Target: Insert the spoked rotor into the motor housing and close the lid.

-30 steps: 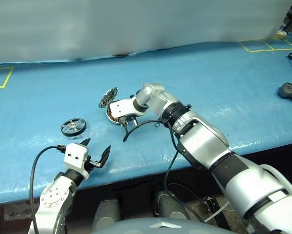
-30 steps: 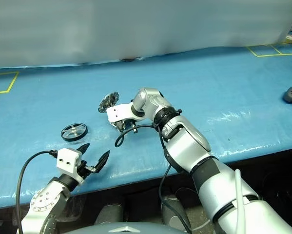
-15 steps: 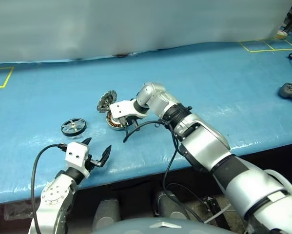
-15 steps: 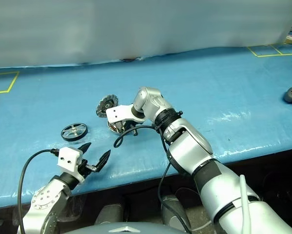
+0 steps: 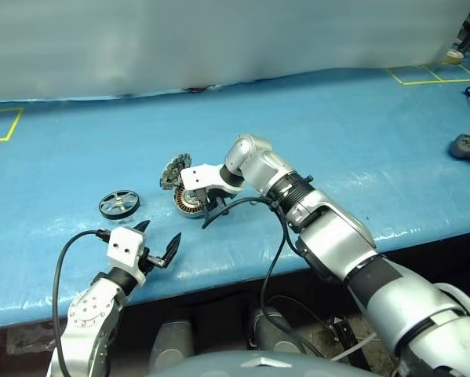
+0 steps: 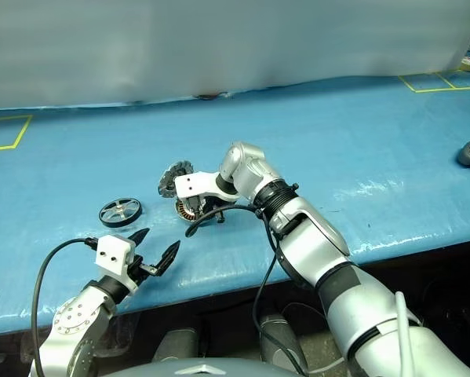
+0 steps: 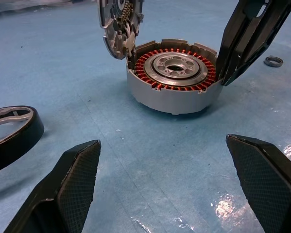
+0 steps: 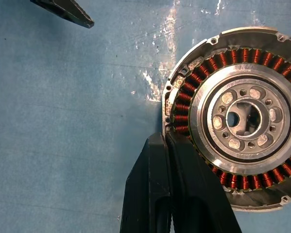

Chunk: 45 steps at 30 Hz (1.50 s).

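The motor housing [image 5: 189, 203] lies on the blue table, copper windings and silver centre [image 8: 237, 121] facing up. Its lid [image 5: 174, 171] stands open on the hinge at the far rim, nearly upright [image 7: 118, 24]. The spoked rotor [image 5: 118, 203] lies flat on the table to the housing's left, apart from it [image 7: 9, 133]. My right gripper [image 8: 167, 141] is shut, pointing down, its fingertips pinching the housing's near-right rim. My left gripper [image 5: 158, 242] hovers open near the table's front edge, short of both rotor and housing.
A grey handheld controller [image 5: 468, 147] lies at the far right. Yellow tape squares [image 5: 423, 73] mark the back corners. A small dark washer [image 7: 273, 61] sits on the table to the right of the housing. The right wrist's black cable [image 5: 242, 203] loops just in front of the housing.
The right gripper has drawn back toward me and rolled, and the housing with its open lid has slid a little nearer with it. Rotor and left gripper have stayed put.
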Motion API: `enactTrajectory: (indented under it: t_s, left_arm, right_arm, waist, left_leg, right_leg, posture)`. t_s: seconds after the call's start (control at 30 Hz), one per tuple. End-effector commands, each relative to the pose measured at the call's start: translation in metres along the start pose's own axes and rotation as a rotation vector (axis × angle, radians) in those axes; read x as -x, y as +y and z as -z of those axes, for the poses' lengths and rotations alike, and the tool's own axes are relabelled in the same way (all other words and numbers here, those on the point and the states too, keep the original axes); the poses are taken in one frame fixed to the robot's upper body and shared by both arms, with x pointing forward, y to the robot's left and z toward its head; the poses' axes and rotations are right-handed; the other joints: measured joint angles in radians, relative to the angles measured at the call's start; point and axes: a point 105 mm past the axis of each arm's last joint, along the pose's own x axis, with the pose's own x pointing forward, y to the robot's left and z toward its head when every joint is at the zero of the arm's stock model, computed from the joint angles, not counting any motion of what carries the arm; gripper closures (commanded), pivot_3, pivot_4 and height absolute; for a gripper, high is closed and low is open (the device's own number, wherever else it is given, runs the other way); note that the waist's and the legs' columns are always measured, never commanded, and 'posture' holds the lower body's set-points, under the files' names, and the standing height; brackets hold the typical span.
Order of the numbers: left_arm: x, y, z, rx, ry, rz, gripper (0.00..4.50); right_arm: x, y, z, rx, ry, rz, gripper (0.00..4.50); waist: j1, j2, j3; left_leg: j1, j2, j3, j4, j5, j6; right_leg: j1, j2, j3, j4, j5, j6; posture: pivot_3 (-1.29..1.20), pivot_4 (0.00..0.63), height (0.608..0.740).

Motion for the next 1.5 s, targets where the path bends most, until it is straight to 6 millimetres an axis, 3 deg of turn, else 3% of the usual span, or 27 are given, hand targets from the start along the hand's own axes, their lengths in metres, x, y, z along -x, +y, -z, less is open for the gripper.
enactTrajectory:
  t_s: [0.03, 0.87, 1.07, 1.3, 1.33, 1.5]
  left_arm:
    - [-0.001, -0.001, -0.005, -0.009, -0.023, 0.008, 0.0]
    - [-0.001, -0.003, -0.005, -0.012, -0.017, 0.022, 0.0]
    - [-0.002, -0.003, -0.004, -0.012, -0.015, 0.03, 0.0]
    - [-0.008, -0.005, -0.005, -0.015, -0.015, 0.078, 0.0]
    - [-0.009, -0.005, -0.005, -0.016, -0.014, 0.084, 0.0]
    - [-0.015, -0.005, -0.007, -0.026, -0.011, 0.115, 0.0]
  right_arm:
    - [-0.002, 0.007, -0.004, 0.001, -0.004, -0.049, 4.49]
    - [-0.005, 0.005, -0.001, 0.104, -0.009, -0.001, 4.49]
    - [0.002, 0.001, -0.006, 0.105, -0.048, 0.023, 2.54]
    - [0.026, 0.0, -0.016, 0.1, -0.123, 0.047, 0.27]
    - [0.029, 0.0, -0.017, 0.1, -0.13, 0.05, 0.04]
    - [0.037, 0.009, -0.017, 0.095, -0.145, 0.034, 0.04]
  waist:
    - [0.0, 0.0, 0.0]
    - [-0.003, 0.0, 0.0]
    - [-0.003, 0.0, 0.0]
    - [0.0, 0.0, 0.0]
    - [0.0, 0.0, 0.0]
    - [0.001, 0.0, 0.0]
  left_leg:
    - [0.0, 0.0, 0.0, 0.0, 0.0, 0.0]
    - [0.002, 0.001, 0.0, 0.001, 0.0, 0.0]
    - [0.002, 0.001, 0.0, 0.001, 0.0, 0.0]
    - [0.002, 0.0, 0.0, 0.002, 0.0, 0.0]
    - [0.001, 0.0, 0.0, 0.002, 0.0, 0.0]
    - [0.001, 0.0, -0.001, 0.001, 0.0, 0.0]
  right_leg:
    - [0.0, 0.0, 0.0, 0.0, 0.0, 0.0]
    - [0.001, 0.001, 0.0, 0.002, 0.0, 0.0]
    - [0.001, 0.001, 0.0, 0.002, 0.0, 0.0]
    - [0.0, 0.001, 0.0, 0.003, 0.0, 0.0]
    - [0.0, 0.001, 0.0, 0.003, 0.0, 0.0]
    - [0.0, 0.001, 0.0, 0.002, 0.0, 0.0]
  posture:
    - [0.0, 0.15, 0.74]
    - [0.0, 0.15, 0.74]
    - [0.0, 0.15, 0.74]
    - [0.0, 0.15, 0.74]
    - [0.0, 0.15, 0.74]
    - [0.0, 0.15, 0.74]
